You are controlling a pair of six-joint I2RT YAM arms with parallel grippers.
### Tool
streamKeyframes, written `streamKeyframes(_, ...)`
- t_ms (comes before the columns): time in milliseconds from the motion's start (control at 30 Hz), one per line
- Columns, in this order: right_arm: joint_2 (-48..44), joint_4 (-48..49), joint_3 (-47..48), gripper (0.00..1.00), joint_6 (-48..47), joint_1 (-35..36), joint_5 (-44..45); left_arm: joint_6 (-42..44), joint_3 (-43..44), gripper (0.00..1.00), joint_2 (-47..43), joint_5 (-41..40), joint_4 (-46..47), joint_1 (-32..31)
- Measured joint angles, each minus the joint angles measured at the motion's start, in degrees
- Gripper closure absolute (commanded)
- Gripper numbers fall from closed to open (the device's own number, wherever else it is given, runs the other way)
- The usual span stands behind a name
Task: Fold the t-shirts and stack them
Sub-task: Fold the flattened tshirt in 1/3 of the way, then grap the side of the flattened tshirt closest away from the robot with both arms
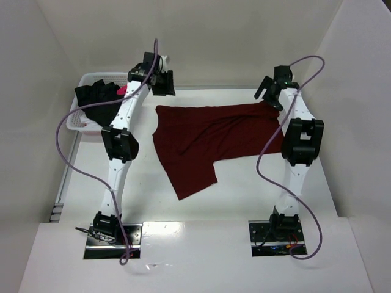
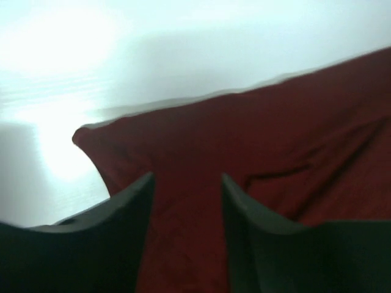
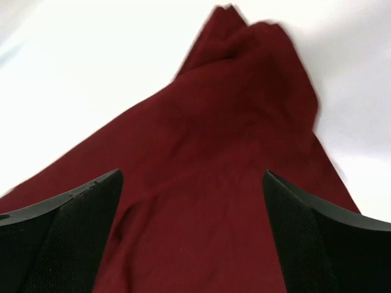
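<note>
Lying on the table (image 1: 244,201): the maroon t-shirt (image 1: 208,137), spread out between the two grippers, with one flap trailing back toward the arm bases.
Top view only: the white mesh basket (image 1: 76,125) sits to the left of the left gripper (image 1: 164,82). It holds the black t-shirt (image 1: 98,101), which drapes over its rim. Neither wrist camera shows these.
Left wrist view: the left gripper (image 2: 186,183) has its fingers partly spread with nothing between them. Maroon cloth (image 2: 256,152) lies below and ahead, and its rounded corner is ahead and to the left of the fingertips.
Right wrist view: the right gripper (image 3: 192,177) is spread wide and empty. Maroon cloth (image 3: 220,171) lies under it, with a bunched peak straight ahead of the fingertips.
Right gripper from above (image 1: 270,94): it is over the far right corner of the maroon shirt.
Pink mark (image 1: 121,90): on the black shirt, beside the left arm.
Hard to make out: both wrist views are blurred, so whether any fingertip touches the cloth cannot be told. The left arm hides part of the black shirt.
</note>
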Motion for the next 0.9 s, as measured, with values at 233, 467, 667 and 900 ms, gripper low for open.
streamKeyframes(233, -23.45, 8.74, -17.81, 0.0, 0.26, -0.9, -0.09, 4.17, -4.46, 0.26, -17.46, -5.29, -3.41, -7.28)
streamKeyframes(467, -39.06, 13.94, -39.76, 0.0, 2.08, -4.13, -0.11, 3.48, -29.46, 0.17, -41.11, -10.84, -0.87, -14.19)
streamKeyframes(667, -43.71, 14.32, -51.63, 0.0, 3.5, -4.37, -0.22, -2.97, -70.1, 0.15, -71.43, -11.02, 10.49, -13.99)
streamKeyframes(900, -47.23, 15.78, -59.89, 0.0, 5.42, -5.95, 0.11, -13.27, -98.62, 0.15, -85.46, -6.03, 21.99, -13.88)
